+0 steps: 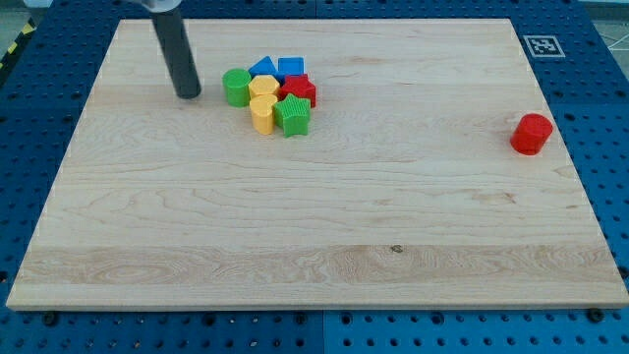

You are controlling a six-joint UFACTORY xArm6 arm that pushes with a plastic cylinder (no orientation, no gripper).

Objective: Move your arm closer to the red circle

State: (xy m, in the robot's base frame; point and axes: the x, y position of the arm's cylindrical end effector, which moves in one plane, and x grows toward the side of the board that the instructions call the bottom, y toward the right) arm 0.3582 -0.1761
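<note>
The red circle (532,134) is a short red cylinder standing alone near the right edge of the wooden board (314,216). My tip (189,95) is at the upper left of the board, far to the left of the red circle. It stands just left of a tight cluster of blocks: a green cylinder (236,88), a yellow heart (263,88), a yellow block (262,114), a green star-like block (293,115), a red star-like block (298,90), a blue triangle (262,68) and a blue block (291,67).
A black-and-white marker tag (542,44) sits at the board's upper right corner. A blue perforated table (609,118) surrounds the board.
</note>
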